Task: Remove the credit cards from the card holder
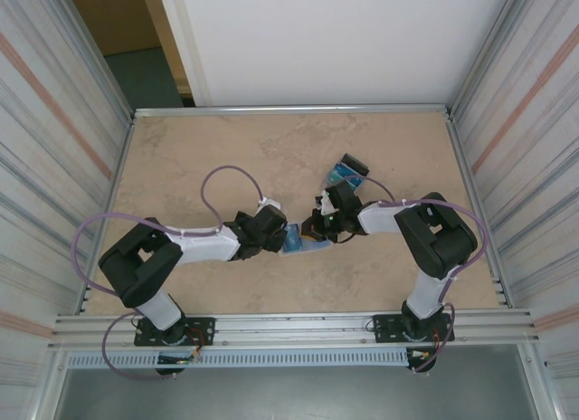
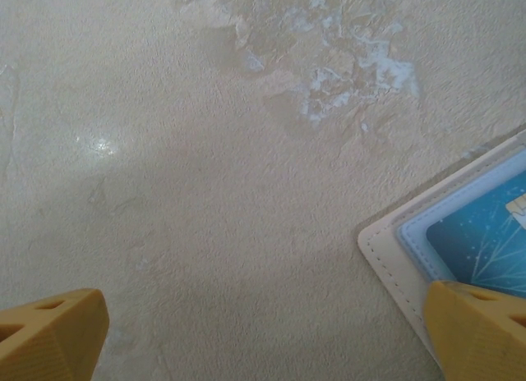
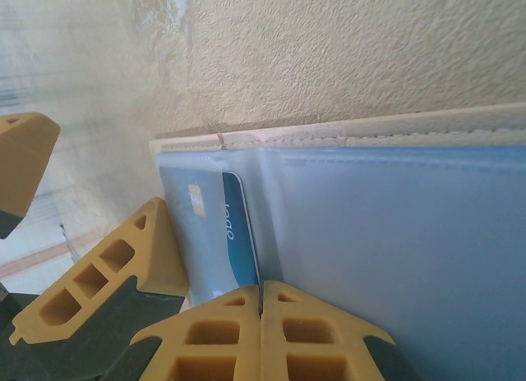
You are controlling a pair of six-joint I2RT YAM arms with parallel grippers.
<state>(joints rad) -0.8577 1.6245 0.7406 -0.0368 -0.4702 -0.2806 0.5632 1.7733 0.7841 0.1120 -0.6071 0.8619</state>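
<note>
1. On the table [image 1: 226, 148], midway between the two arms, the card holder [image 1: 298, 243] lies opened flat with its pale blue inner panels up.
2. Left gripper [image 2: 263, 340]: jaws spread wide, gripping nothing. One fingertip [image 2: 477, 332] sits over the holder's stitched corner and is judged to be pinning it down, though contact cannot be confirmed.
3. Right gripper [image 3: 260, 332]: fingers closed tip to tip over the holder's middle. The blue card [image 3: 209, 233] runs into the seam between them and is judged pinched.
4. Handling, card: thin, light, stiff and glossy — likely slippery. Only the exposed long edge offers a hold, and it should be taken flat across both faces, as bending would wedge it in the pocket.
5. Handling, holder: soft and light. It would probably drag along with the card unless held down at a corner.
6. Orientation: in the right wrist view the card's long axis runs from the holder's stitched outer edge toward the right fingertips, chip end farthest from them. A straight pull across that axis, toward the holder's middle, suits.
7. In the top view the holder's long axis appears to lie roughly across the table, gripper to gripper — too small to state more closely.
</note>
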